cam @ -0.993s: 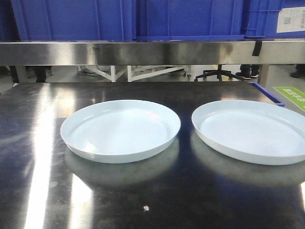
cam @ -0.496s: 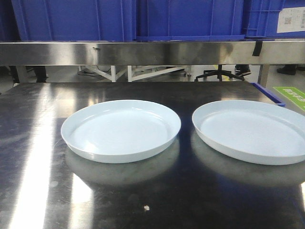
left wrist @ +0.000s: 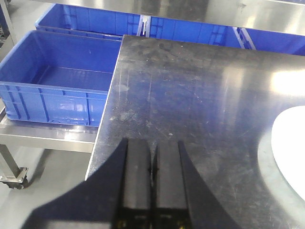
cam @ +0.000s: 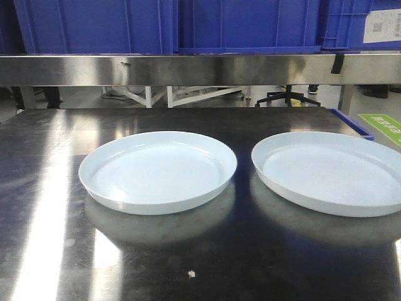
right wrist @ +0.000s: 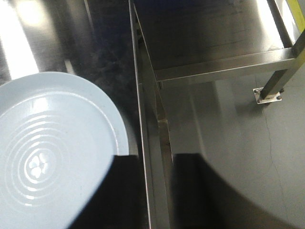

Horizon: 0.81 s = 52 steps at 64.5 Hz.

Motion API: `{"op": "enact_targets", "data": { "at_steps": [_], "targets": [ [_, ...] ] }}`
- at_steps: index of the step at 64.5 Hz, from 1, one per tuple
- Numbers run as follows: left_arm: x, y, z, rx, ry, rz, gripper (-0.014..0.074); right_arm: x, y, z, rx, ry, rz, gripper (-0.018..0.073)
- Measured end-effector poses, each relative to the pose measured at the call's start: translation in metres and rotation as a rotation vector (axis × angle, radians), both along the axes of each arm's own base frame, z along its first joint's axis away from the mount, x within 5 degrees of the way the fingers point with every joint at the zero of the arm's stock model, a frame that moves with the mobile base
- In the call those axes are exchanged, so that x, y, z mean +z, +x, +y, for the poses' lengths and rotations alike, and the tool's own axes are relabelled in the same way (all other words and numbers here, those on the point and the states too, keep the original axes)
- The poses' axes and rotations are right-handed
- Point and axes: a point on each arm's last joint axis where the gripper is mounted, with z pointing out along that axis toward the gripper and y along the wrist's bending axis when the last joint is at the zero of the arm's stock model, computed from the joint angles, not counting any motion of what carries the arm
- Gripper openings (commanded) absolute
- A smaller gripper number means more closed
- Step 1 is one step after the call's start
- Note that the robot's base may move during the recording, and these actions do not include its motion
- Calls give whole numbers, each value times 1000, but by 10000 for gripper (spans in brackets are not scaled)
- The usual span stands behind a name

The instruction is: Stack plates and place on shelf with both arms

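Nothing is stacked yet. The left gripper [left wrist: 152,149], jaws pressed together and empty, hangs over the tabletop's [cam: 44,207] left edge. The left plate [cam: 158,170] and right plate [cam: 329,172] lie apart, side by side, below the shelf [cam: 200,69]. The right gripper [right wrist: 159,191] shows only as dark shapes, so I cannot tell its opening.

A low front camera faces the shelf [cam: 200,69] across the tabletop [cam: 200,263]; both wrist cameras look obliquely down at opposite tabletop edges.
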Motion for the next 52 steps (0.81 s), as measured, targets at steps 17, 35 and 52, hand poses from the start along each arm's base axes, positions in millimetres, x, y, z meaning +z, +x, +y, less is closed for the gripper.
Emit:
{"op": "enact_targets", "data": {
  "at_steps": [17,35,52],
  "targets": [
    [0,0,0,0,0,0,88,0,-1,0,1,1,15,111],
    [0,0,0,0,0,0,88,0,-1,0,1,1,13,475],
    [0,0,0,0,0,0,88,0,0,5,20,5,12,475]
  ]
}}
